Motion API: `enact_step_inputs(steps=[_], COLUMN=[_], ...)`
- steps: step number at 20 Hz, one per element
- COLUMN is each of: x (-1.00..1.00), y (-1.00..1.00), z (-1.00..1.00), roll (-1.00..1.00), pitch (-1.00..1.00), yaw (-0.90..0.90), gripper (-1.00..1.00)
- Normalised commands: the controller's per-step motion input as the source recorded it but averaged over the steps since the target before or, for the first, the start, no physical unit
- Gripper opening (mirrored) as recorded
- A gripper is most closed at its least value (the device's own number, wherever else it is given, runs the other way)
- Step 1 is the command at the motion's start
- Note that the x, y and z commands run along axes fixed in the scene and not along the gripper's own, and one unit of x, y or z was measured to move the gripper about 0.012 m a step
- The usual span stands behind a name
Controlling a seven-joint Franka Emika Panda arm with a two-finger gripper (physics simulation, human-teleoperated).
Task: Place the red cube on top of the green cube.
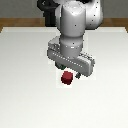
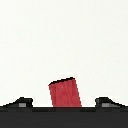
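Observation:
The red cube [image 1: 66,78] lies on the white table just below my gripper's hand in the exterior view. In the wrist view the red cube [image 2: 65,92] sits between my two fingertips, slightly turned. My gripper [image 1: 69,71] hangs over it, and in the wrist view the gripper [image 2: 64,102] is open wide, with a gap between each pad and the cube. The green cube is not clearly in view. Only a small dark-green speck [image 1: 60,65] shows at the hand's lower edge, and I cannot tell whether it is the cube.
The white table [image 1: 25,75] spreads around the cube. The arm's base stands at the far edge [image 1: 50,15]. A wooden floor shows beyond the table.

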Motion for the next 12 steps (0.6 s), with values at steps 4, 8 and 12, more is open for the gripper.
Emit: enact_step_inputs(steps=[4,8,12], x=[0.0,0.0,0.0], y=[0.0,0.0,0.0], z=[-1.0,-0.25,0.0], roll=[0.0,0.0,0.0], pitch=[0.0,0.0,0.0], yaw=[0.0,0.0,0.0], gripper=[1.0,-1.0,-1.0])
